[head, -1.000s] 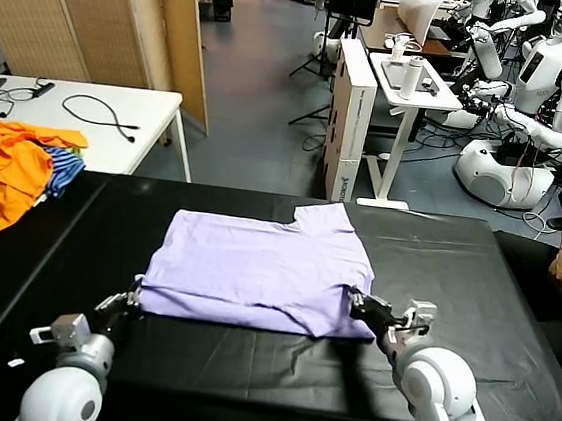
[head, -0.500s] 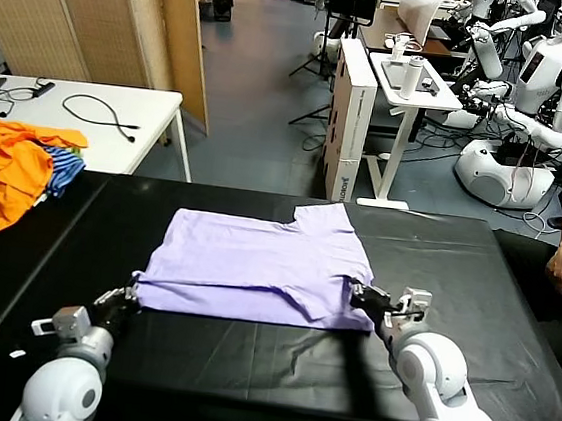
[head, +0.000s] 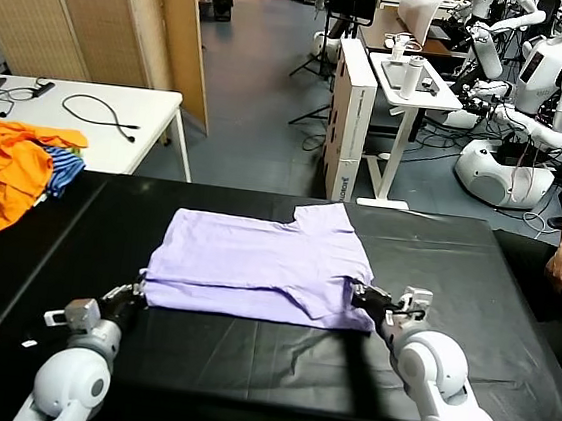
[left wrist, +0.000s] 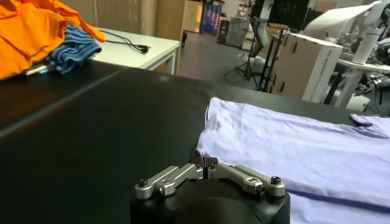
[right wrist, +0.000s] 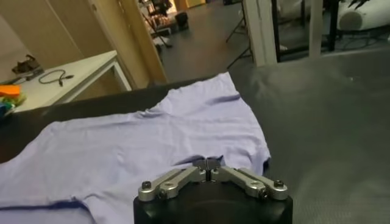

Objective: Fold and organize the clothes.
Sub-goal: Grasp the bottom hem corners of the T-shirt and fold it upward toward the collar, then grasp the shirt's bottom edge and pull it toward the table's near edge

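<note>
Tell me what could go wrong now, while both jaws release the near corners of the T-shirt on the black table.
1. The left gripper and right gripper each pinch only the very edge of the T-shirt; a corner could slip out.
2. The two grippers sit at about even depth, but the fold may still end up crooked.
3. The near edge is already doubled over; pulling it again might bunch the cloth on the black table.
</note>
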